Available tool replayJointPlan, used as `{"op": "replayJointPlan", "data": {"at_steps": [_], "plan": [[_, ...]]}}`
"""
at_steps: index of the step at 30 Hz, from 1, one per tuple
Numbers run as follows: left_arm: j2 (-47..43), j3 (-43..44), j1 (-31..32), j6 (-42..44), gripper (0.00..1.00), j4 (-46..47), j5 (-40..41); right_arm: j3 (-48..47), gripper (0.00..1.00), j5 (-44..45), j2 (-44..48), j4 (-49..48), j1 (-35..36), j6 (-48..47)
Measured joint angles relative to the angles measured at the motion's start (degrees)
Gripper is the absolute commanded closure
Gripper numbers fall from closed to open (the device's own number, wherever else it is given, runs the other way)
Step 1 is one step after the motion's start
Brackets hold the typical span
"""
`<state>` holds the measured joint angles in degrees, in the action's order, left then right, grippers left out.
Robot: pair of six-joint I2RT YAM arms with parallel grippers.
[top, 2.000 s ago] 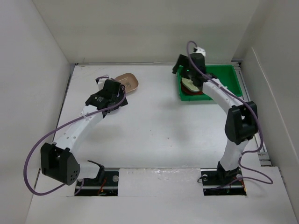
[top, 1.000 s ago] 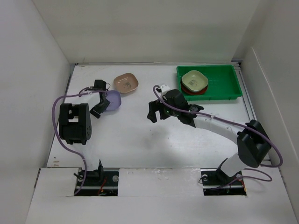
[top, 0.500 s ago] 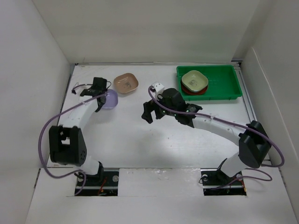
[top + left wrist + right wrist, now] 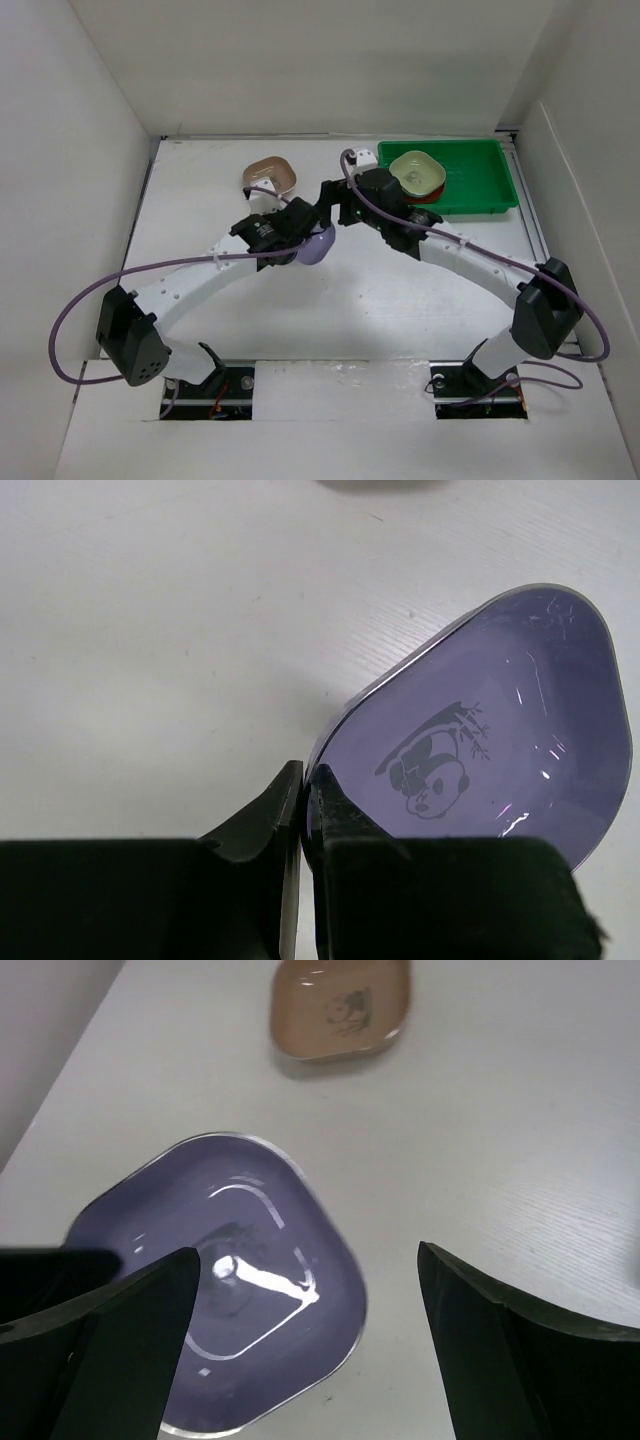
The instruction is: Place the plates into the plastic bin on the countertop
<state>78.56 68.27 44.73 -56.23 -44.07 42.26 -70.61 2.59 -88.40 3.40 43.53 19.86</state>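
Looks like a handover step. Left gripper is clenched on the rim of the lilac plate, held tilted, left of the plastic bin. Right gripper is spread wide just over it. Next, I reckon: right pinches the free rim, left lets go, carry to the bin.

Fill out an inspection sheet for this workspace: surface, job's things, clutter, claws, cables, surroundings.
Surface: white countertop, no spills seen.
Job's things: lilac plate tilted and gripped at its rim; tan-brown plate lying on the countertop at the back; green bin at back right, holding a pale green plate on top of a red plate.
Clutter: nothing seen.
Claws: left claw shut on the lilac plate's rim; right claw open above that plate, not gripping it.
Cables: a purple cable loops along each arm, touching no plate.
Surroundings: white walls around the countertop.
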Motion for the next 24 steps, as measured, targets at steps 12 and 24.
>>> {"op": "replayJointPlan", "data": {"at_steps": [12,24], "plan": [[-5.7,0.1,1.7,2.9,1.00,4.0,0.2,5.7,0.25,5.3,-1.7,-0.9,-3.3,5.8],[-10.3,-4.2,-0.1,13.6,0.83,11.4,-1.6,8.2,1.00,-9.6,-2.8,-11.6,-4.5,5.2]]}}
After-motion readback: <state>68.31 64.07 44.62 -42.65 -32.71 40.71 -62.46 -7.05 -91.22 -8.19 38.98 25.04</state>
